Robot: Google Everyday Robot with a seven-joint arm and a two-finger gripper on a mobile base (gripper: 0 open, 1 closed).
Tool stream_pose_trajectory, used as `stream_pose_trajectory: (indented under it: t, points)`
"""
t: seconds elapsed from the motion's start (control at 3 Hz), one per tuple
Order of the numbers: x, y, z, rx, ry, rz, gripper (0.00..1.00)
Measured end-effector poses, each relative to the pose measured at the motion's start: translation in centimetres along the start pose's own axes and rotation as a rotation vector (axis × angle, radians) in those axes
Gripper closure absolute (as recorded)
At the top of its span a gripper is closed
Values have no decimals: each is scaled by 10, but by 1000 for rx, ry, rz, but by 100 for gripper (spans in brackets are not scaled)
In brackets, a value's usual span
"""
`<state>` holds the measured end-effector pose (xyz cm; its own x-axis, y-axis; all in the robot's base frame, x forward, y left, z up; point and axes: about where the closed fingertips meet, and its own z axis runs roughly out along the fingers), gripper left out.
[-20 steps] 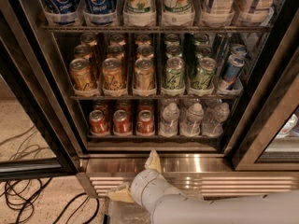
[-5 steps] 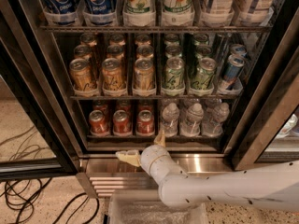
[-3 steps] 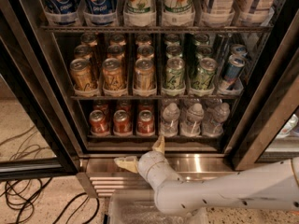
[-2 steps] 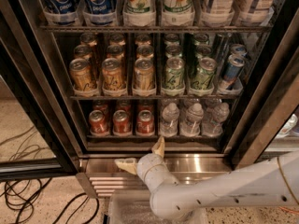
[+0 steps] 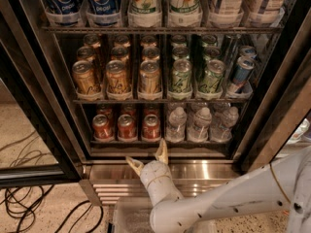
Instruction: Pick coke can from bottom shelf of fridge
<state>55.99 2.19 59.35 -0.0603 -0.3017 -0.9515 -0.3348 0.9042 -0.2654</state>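
The fridge point(image 5: 204, 171) stands open in front of me. On its bottom shelf point(image 5: 155, 141) several red coke cans stand at the left; the front three are at the left point(image 5: 102, 126), the middle point(image 5: 126, 126) and the right point(image 5: 151, 126). Small water bottles point(image 5: 198, 124) fill the right half of that shelf. My gripper point(image 5: 147, 158) is open, its cream fingers point(image 5: 162, 153) spread wide. It sits just below and in front of the shelf's front rail, under the right coke can, and touches nothing.
The shelf above holds orange-gold cans point(image 5: 116, 76) and green-silver cans point(image 5: 181, 75). The top shelf holds Pepsi bottles point(image 5: 101, 1) and 7UP bottles. The open door frame point(image 5: 34, 106) stands at the left. Black cables point(image 5: 29, 203) lie on the floor.
My gripper has moved forward and slightly down to just under the bottom shelf's front rail and shifted slightly left. Its fingers have stayed spread. The cans have not moved.
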Motion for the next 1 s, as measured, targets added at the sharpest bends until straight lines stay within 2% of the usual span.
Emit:
stream_pose_trajectory:
  t: [0.33,0.67,1.0]
  points:
    - [-18,-1,-8,55,-92,-81,29]
    - [-34,-1,-13,93,-168,-148,30]
    - [-38,-3,-10,106,-194,-163,29]
